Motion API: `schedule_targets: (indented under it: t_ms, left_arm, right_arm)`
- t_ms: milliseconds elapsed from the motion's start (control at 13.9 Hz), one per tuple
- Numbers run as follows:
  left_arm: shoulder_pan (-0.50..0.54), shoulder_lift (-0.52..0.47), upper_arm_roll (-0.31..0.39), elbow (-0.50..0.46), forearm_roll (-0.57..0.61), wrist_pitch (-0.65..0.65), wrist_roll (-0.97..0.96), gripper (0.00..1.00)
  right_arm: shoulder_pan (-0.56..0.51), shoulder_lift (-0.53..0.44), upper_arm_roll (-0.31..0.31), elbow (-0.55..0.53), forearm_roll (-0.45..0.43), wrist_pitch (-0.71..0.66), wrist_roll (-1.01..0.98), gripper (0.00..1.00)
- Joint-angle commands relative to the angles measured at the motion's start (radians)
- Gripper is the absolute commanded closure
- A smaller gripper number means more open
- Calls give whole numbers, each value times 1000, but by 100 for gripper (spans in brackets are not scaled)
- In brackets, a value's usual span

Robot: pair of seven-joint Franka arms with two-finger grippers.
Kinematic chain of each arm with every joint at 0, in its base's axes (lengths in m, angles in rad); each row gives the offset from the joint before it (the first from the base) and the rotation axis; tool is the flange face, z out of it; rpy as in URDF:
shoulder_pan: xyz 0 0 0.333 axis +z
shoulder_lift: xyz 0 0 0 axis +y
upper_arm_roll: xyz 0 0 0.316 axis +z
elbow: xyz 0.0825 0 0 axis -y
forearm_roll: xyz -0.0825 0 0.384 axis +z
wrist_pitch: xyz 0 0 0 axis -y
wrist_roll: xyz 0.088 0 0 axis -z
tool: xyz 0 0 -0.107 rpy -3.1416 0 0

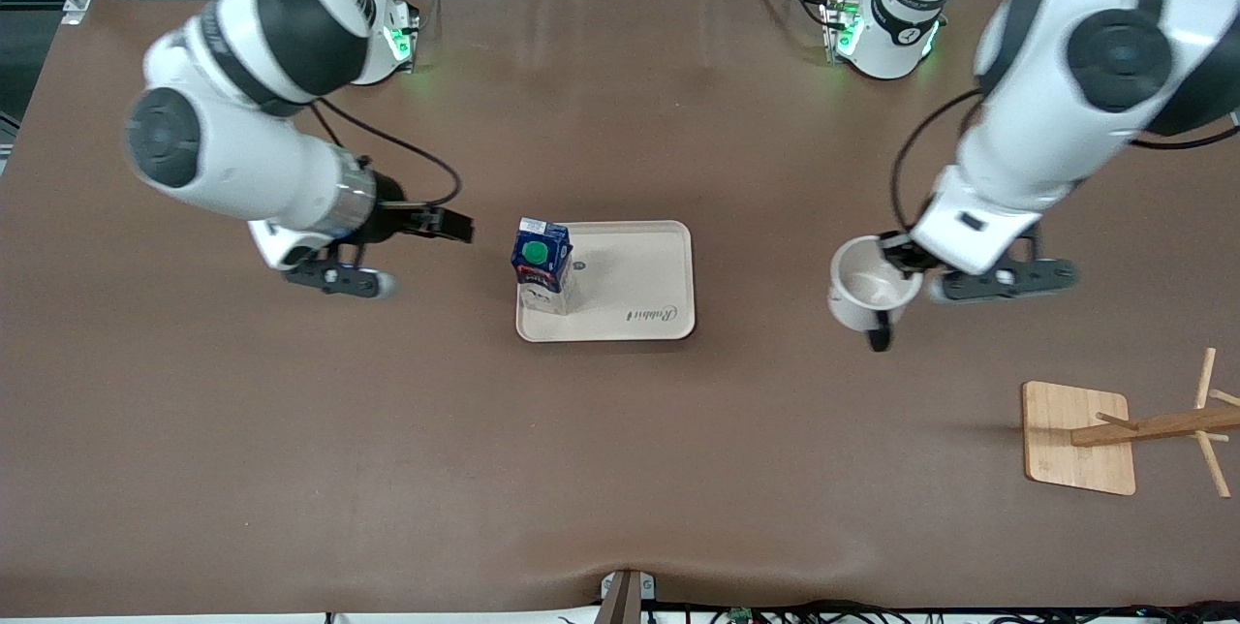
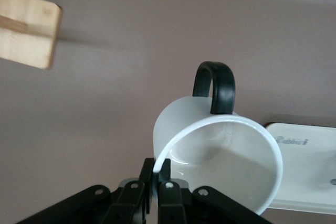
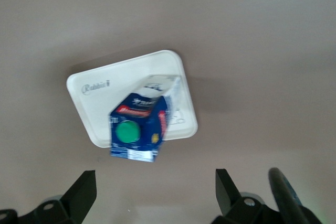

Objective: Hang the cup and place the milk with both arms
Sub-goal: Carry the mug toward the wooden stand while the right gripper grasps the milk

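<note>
The milk carton point(image 1: 541, 261), dark blue with a green cap, stands upright on the beige tray point(image 1: 630, 285), at the tray's edge toward the right arm's end. My right gripper point(image 1: 450, 224) is open and empty over bare table beside the tray; its wrist view shows the carton point(image 3: 139, 127) on the tray point(image 3: 100, 103) beyond the open gripper point(image 3: 157, 182). My left gripper point(image 1: 896, 251) is shut on the rim of the white cup point(image 1: 867, 290), held tilted over the table. The left wrist view shows the gripper point(image 2: 156, 169) pinching the cup point(image 2: 220, 156); the black handle point(image 2: 214, 85) points away. The smiley face is hidden.
A wooden cup rack point(image 1: 1077, 435) with a square base and a post with pegs stands near the left arm's end of the table, nearer the front camera than the cup. Its base shows in the left wrist view point(image 2: 26, 35). The table is brown.
</note>
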Motion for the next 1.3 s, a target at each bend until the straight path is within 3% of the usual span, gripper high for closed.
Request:
schedule_targets:
  t_ms: [0,144,361,721,938,1226]
  left_arm:
    - [126,-38,-5,-10,-44,-52,198,100]
    - [267,-41,-5,9,-103,-79,360,100]
    - [433,-33,-2,88,-281,-115,532,100]
    - [611,42,-2,122,-320,-119,862,100]
    - [663,105,-2,151,-381,-118,982,100]
    - [669,142,-2,202,-433,-118,1004,100]
  right_arm:
    - [67,44,-4,6,-36,73,25,0]
    - [110,78,-4,8,-90,95,71,0]
    - [177,133,-4,15,-189,97,139,0]
    - [205,163,-4,12,-223,120,172,0]
    - [214,184,-4,11,-253,129,185,0]
    - [216,198,-4,8,-254,130,186,0]
